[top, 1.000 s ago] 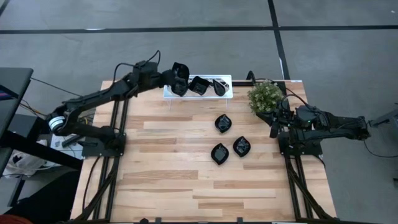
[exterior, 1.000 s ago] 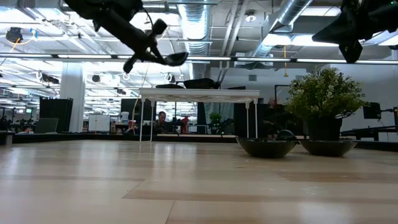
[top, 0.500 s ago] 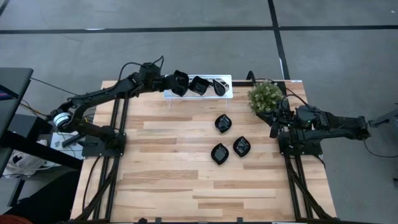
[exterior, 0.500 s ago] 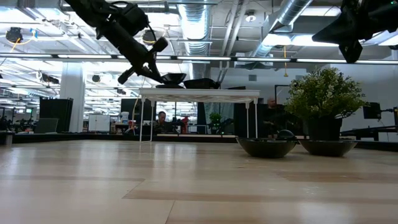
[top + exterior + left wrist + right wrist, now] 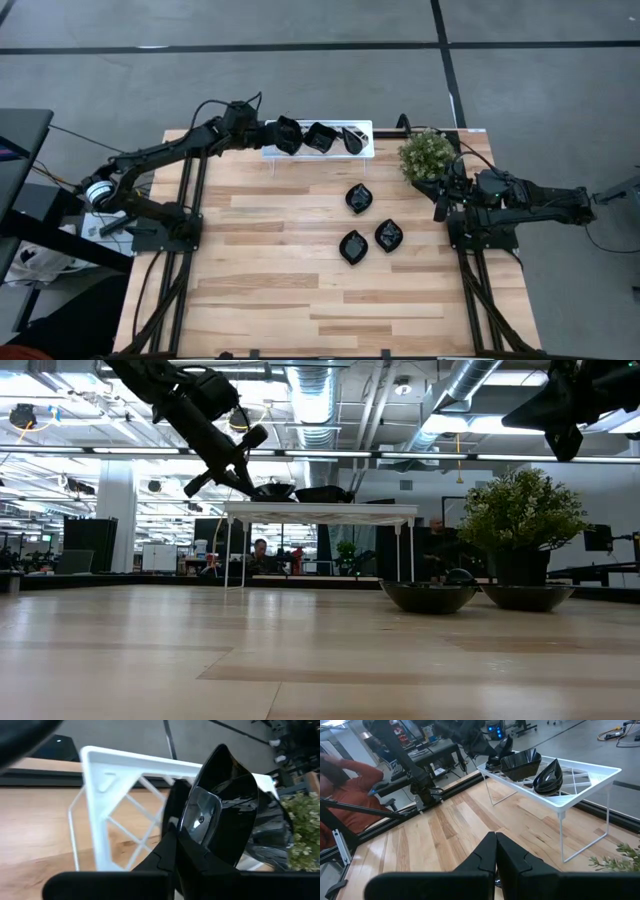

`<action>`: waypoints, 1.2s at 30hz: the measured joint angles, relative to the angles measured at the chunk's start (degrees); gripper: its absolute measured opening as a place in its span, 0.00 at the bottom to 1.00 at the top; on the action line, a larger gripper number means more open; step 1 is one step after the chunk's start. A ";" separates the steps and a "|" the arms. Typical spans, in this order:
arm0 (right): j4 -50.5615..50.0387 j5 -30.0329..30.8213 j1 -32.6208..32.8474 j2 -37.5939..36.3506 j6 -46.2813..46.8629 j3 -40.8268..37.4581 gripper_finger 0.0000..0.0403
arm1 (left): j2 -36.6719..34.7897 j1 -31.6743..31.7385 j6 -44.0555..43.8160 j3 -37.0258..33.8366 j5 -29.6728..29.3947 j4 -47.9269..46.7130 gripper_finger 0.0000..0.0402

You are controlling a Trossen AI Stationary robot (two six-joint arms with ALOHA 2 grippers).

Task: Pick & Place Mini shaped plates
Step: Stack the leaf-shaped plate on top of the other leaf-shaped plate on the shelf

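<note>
My left gripper (image 5: 272, 133) is at the left end of the white lattice tray (image 5: 366, 147), shut on a glossy black mini plate (image 5: 289, 135). In the low view that plate (image 5: 273, 489) sits just at the tray top (image 5: 330, 508). Two more black plates (image 5: 320, 137) (image 5: 353, 139) lie on the tray. Three leaf-shaped plates (image 5: 359, 198) (image 5: 353, 246) (image 5: 388, 235) rest on the table. My right gripper (image 5: 440, 208) waits shut, raised at the table's right edge beside the plant. My left gripper pinches the black plate by its rim (image 5: 176, 815), one finger on the hollow face (image 5: 200, 817) and the other behind the wall. The fingers come from the table's left, slanting down. The plate is tilted on edge over the tray's left end; whether it touches the lattice I cannot tell.
A potted plant (image 5: 428, 155) stands at the far right of the table, next to the tray's right end. The tray stands on thin white legs (image 5: 227, 550) above the wood. A person (image 5: 340, 785) is beyond the table's left side. Bare wood fills the table's near half (image 5: 300, 300).
My left gripper has come down and a little toward the table's left, lowering the black plate from well above the tray down to the level of its top at the left end. It has stayed shut on the plate.
</note>
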 joint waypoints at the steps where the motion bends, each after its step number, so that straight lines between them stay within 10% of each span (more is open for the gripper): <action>1: 0.00 0.00 0.00 0.01 0.00 0.00 0.00 | -0.01 0.07 0.00 0.00 -0.01 -0.26 0.01; 36: 0.02 0.00 0.02 0.00 0.02 0.00 0.00 | -0.14 0.24 5.14 0.00 -0.01 -0.15 0.15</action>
